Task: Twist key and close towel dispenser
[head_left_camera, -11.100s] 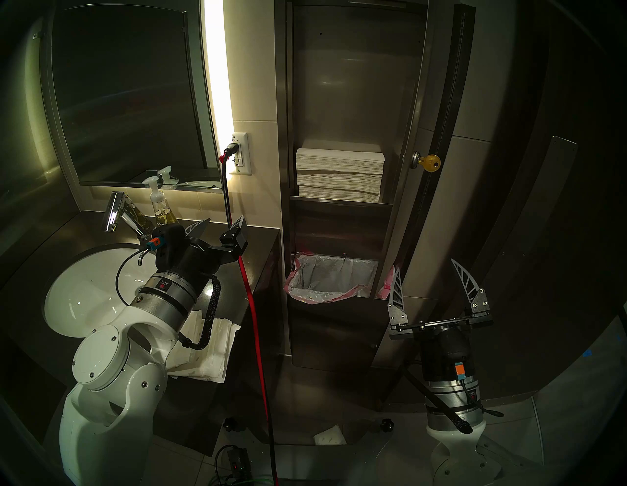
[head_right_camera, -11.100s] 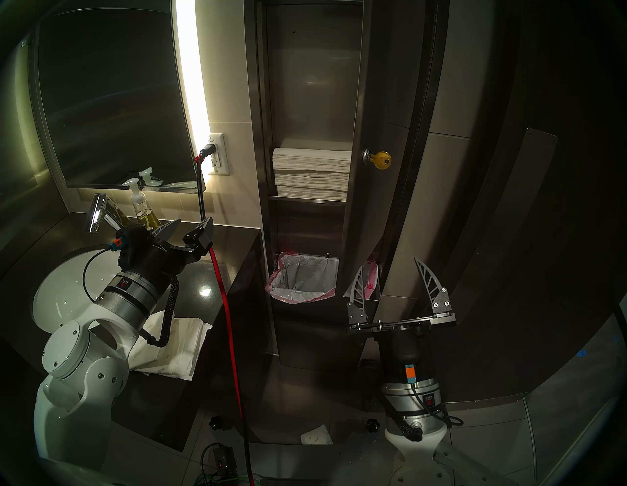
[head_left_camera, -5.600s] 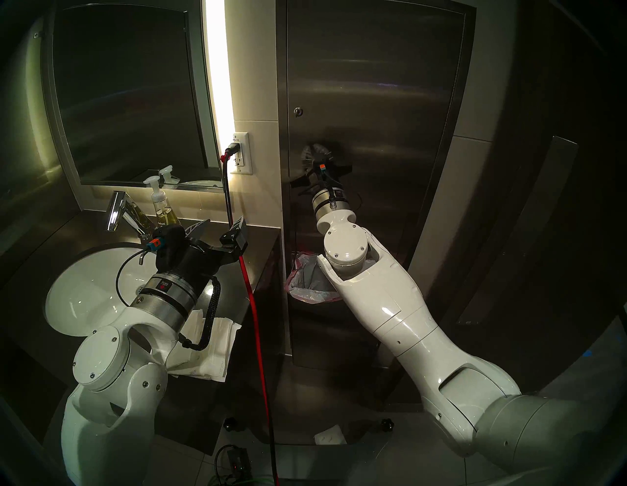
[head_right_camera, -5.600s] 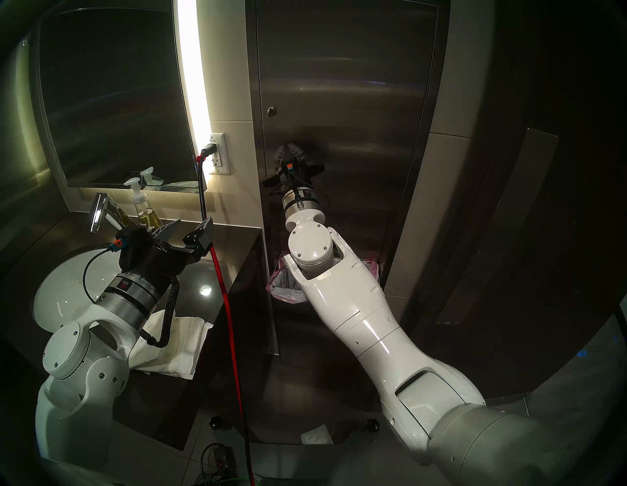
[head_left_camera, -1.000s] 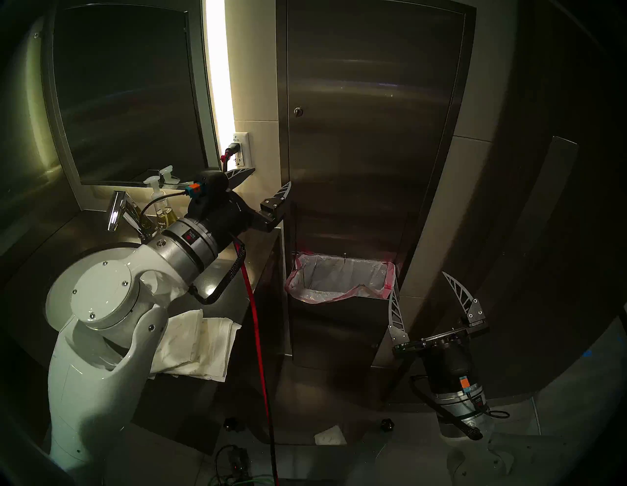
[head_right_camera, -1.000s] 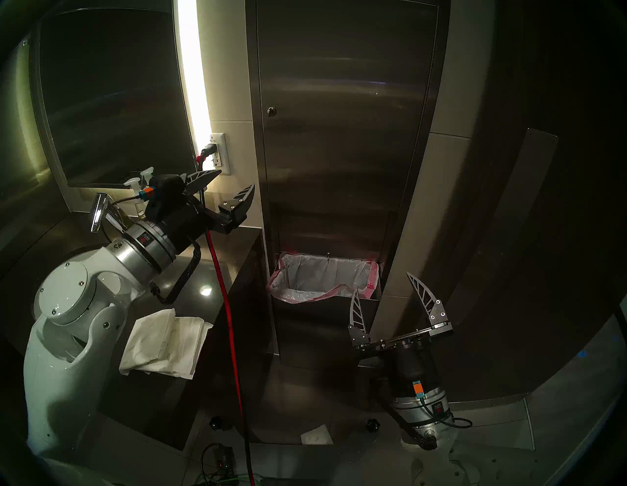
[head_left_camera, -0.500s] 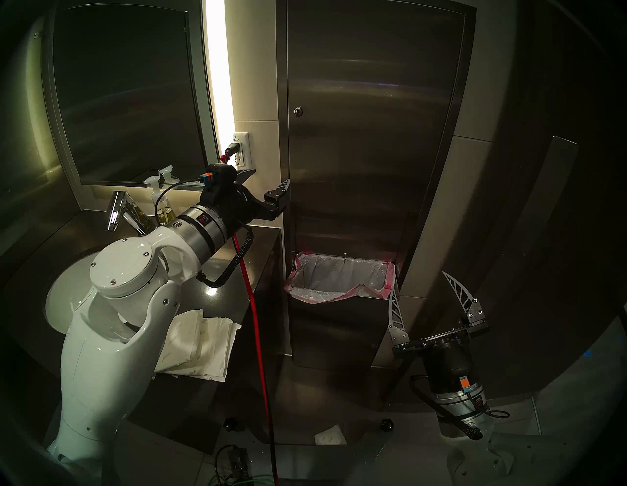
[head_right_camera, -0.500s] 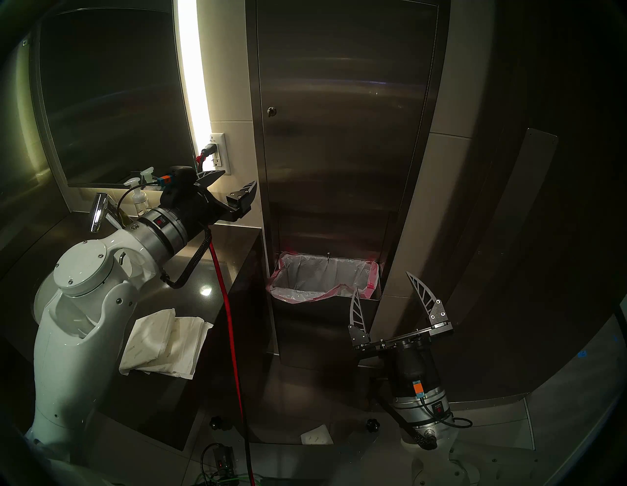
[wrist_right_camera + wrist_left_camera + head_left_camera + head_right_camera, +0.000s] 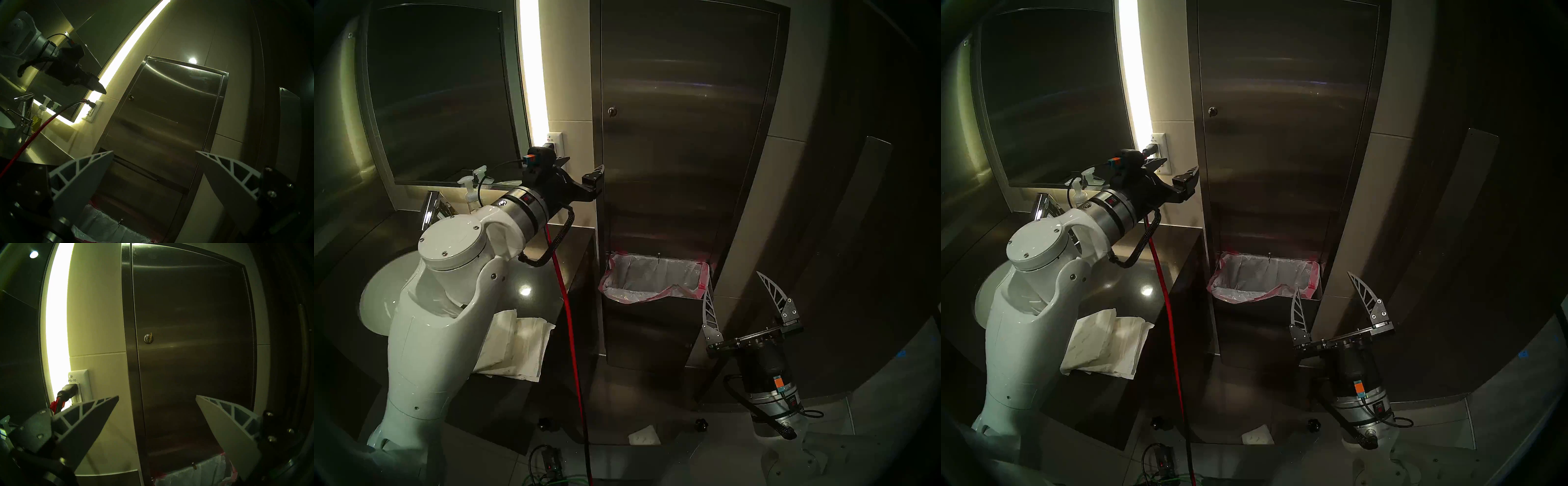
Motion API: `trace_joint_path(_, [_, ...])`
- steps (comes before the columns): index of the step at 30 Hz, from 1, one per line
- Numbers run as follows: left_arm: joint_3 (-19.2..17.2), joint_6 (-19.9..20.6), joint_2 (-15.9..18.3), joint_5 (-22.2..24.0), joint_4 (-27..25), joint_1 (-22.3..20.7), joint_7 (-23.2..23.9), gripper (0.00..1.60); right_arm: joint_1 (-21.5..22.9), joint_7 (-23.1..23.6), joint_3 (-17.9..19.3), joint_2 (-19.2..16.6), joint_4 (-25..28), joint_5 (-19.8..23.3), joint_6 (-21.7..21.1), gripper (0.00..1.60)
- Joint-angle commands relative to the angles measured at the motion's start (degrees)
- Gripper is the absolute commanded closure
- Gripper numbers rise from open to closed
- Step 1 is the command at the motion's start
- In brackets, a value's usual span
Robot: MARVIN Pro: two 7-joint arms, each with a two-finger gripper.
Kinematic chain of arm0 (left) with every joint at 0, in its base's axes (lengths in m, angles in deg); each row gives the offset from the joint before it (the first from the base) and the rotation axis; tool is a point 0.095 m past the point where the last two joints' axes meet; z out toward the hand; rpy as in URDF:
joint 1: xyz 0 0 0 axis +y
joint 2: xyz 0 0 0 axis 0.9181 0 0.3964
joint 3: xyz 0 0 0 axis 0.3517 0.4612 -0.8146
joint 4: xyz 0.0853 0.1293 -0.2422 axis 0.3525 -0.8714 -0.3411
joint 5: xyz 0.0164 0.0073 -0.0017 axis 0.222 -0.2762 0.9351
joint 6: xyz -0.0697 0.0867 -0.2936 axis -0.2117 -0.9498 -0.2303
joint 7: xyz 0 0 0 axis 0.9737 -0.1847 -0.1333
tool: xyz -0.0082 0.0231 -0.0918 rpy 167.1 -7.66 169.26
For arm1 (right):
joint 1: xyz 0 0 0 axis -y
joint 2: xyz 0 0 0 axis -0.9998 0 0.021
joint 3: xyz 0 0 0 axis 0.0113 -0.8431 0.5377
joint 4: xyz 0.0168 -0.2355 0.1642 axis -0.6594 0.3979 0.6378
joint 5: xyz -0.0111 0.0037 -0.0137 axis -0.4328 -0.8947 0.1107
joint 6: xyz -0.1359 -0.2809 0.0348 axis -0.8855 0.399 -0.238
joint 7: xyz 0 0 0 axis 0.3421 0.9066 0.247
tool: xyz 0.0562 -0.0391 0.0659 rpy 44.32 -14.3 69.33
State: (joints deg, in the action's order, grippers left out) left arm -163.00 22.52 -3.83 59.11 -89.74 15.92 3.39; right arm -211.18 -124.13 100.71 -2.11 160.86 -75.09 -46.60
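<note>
Left gripper was raised, roughly level, jaws wide apart, empty; right gripper low, angled upward, jaws spread, empty.

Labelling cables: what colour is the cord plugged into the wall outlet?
Red cord, black plug; clearest in head stereo left.

"P3-10" on the white outlet plate, just left of the steel cabinet.

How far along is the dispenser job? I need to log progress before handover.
Done: the tall brushed-steel towel dispenser door sits flush in its frame. In hand: the left gripper, jaws open, is below the small brass key in the round lock, not touching it. Left: grasp and twist the key. The right gripper is open and empty, low beside the cabinet.
</note>
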Motion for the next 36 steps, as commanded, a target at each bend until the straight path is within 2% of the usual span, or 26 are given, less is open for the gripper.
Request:
trace_joint_path(1, [0.99, 1.58, -2.68, -1.31, 1.06, -6.46, -0.49, 0.0, 0.11, -0.07, 0.1, 0.02, 0.58, -0.31, -0.13, 0.0])
trace_joint_path(7, [1.73, 3.04, -4.41, -2.78, 2.75, -8.87, -0.89, 0.0, 0.12, -0.08, 0.1, 0.02, 0.59, -0.32, -0.15, 0.0])
trace_joint_path(9, [2.67, 4.45, -4.97, -3.27, 4.4, -11.78, -1.05, 0.0, 0.12, -0.08, 0.09, 0.01, 0.6, -0.32, -0.15, 0.0])
trace_joint_path(11, [2.4, 4.31, -5.4, -3.66, 4.16, -11.22, -0.99, 0.0, 0.12, -0.09, 0.09, 0.01, 0.6, -0.32, -0.16, 0.0])
trace_joint_path(16, [3.46, 6.65, -6.57, -4.76, 7.38, -15.47, -0.99, 0.0, 0.11, -0.1, 0.08, 0.0, 0.62, -0.34, -0.19, 0.0])
trace_joint_path(19, [3.31, 6.78, -7.14, -5.28, 7.76, -15.57, -0.87, 0.0, 0.11, -0.11, 0.08, 0.0, 0.63, -0.35, -0.2, 0.0])
trace_joint_path(22, [3.55, 7.81, -7.89, -5.86, 9.34, -17.43, -0.6, 0.0, 0.11, -0.12, 0.08, -0.01, 0.64, -0.36, -0.23, 0.0])
trace_joint_path(24, [4.08, 8.68, -7.7, -5.68, 10.45, -19.13, -0.56, 0.0, 0.11, -0.12, 0.08, -0.01, 0.65, -0.37, -0.24, 0.0])
trace_joint_path(25, [3.6, 8.36, -8.29, -6.28, 10.09, -18.27, -0.27, 0.0, 0.1, -0.13, 0.08, -0.01, 0.65, -0.37, -0.24, 0.0])
trace_joint_path(26, [4.42, 9.38, -7.73, -5.65, 11.45, -20.46, -0.48, 0.0, 0.1, -0.13, 0.08, -0.01, 0.65, -0.37, -0.25, 0.0])
trace_joint_path(27, [3.65, 8.7, -8.65, -6.5, 10.8, -18.96, -0.12, 0.0, 0.1, -0.13, 0.08, -0.01, 0.66, -0.37, -0.26, 0.0])
trace_joint_path(28, [4.31, 9.5, -8.19, -5.96, 11.95, -20.74, -0.26, 0.0, 0.1, -0.13, 0.08, -0.02, 0.66, -0.37, -0.26, 0.0])
trace_joint_path(36, [4.75, 10.56, -8.66, -6.35, 14.66, -23.71, 0.44, 0.0, 0.1, -0.15, 0.07, -0.03, 0.68, -0.39, -0.32, 0.0])
